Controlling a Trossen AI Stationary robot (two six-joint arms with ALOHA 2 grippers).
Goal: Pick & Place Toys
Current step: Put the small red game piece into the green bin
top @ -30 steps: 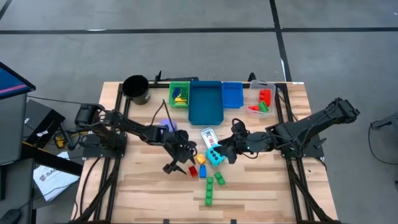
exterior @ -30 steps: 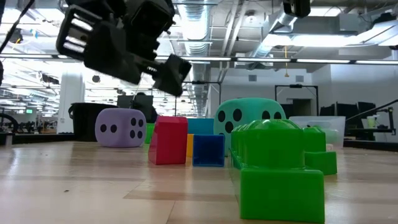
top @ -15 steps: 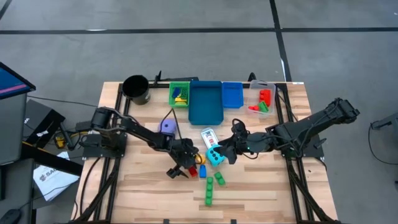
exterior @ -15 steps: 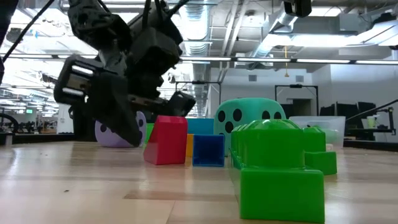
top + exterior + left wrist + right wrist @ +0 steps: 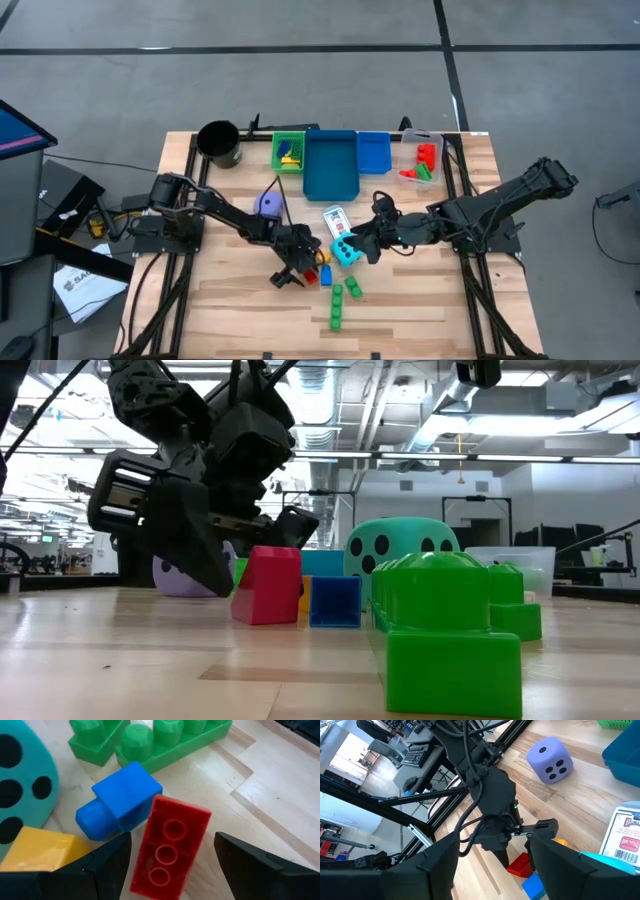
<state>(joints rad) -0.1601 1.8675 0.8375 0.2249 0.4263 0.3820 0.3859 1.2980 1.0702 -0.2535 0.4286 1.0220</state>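
A red brick (image 5: pixel 170 850) lies flat on the table with its hollow underside up, beside a blue brick (image 5: pixel 120 802), a yellow brick (image 5: pixel 37 850) and the cyan dotted die (image 5: pixel 347 250). My left gripper (image 5: pixel 172 870) is low over the table and open, slanting down, with one finger on either side of the red brick. Green bricks (image 5: pixel 343 300) lie nearer the front edge. The purple die (image 5: pixel 267 203) and a card pack (image 5: pixel 334 220) sit farther back. My right gripper (image 5: pixel 368 243) hangs open, high above the cyan die, with nothing between its fingers.
Along the far edge stand a black cup (image 5: pixel 218 143), a green bin (image 5: pixel 288 150), a large blue bin (image 5: pixel 330 165), a small blue bin (image 5: pixel 373 152) and a clear bin (image 5: pixel 422 158) holding bricks. Bare wood lies at the near left and near right.
My left gripper has come down toward the table and a little toward the front edge. Its open fingers have arrived around the red brick. In the high view the purple die now shows clear of the arm. The toys have stayed in place.
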